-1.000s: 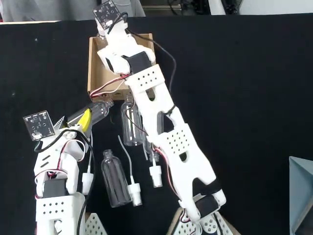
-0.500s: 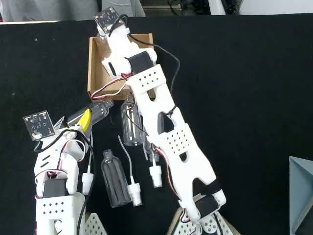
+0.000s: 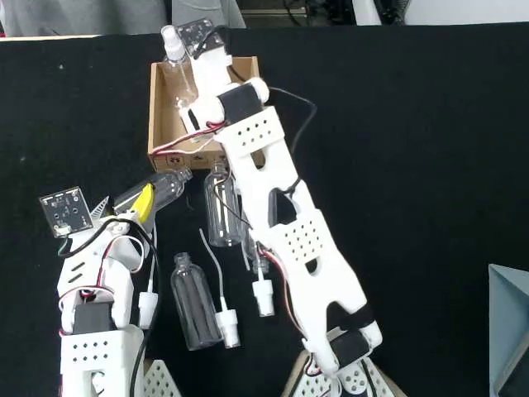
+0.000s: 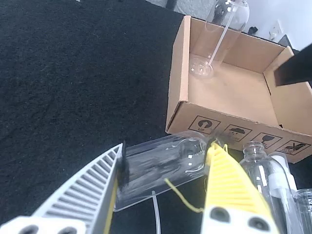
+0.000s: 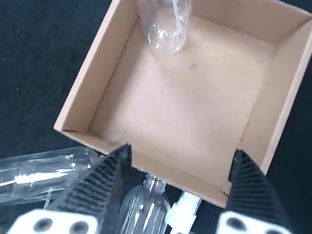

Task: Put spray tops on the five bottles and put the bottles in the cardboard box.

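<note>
At the black table (image 3: 430,165), your right gripper (image 5: 181,152) is hanging over the cardboard box (image 3: 157,124), its jaws standing wide apart and gripping nothing. Seen from above, the box is sitting toward eleven o'clock from the table's middle. Inside it, one capped bottle (image 3: 177,76) is standing upright in the ten o'clock corner. Its white spray top (image 3: 171,35) is rising above the rim and its dip tube is running down toward the box floor.

Your left gripper (image 4: 166,145) is sitting at nine o'clock from the table's middle, just off the box's seven o'clock corner. Its grey and yellow fingers (image 4: 229,190) are standing still, part open, around a second bottle (image 3: 165,188). That bottle is lying on its side, its bare neck pointing at the box's front wall.

A third bottle (image 3: 221,211), also bare-necked, is sitting just at six o'clock of the box, neck toward it, partly under your right arm (image 3: 289,231). A fourth bottle (image 3: 192,306) is lying at seven o'clock from the middle. Three loose spray tops are resting around it: one (image 3: 228,324) just beside it at four o'clock, one (image 3: 264,296) at three o'clock beside the right arm, and one (image 3: 148,308) at nine o'clock against your left arm (image 3: 95,331).
</note>
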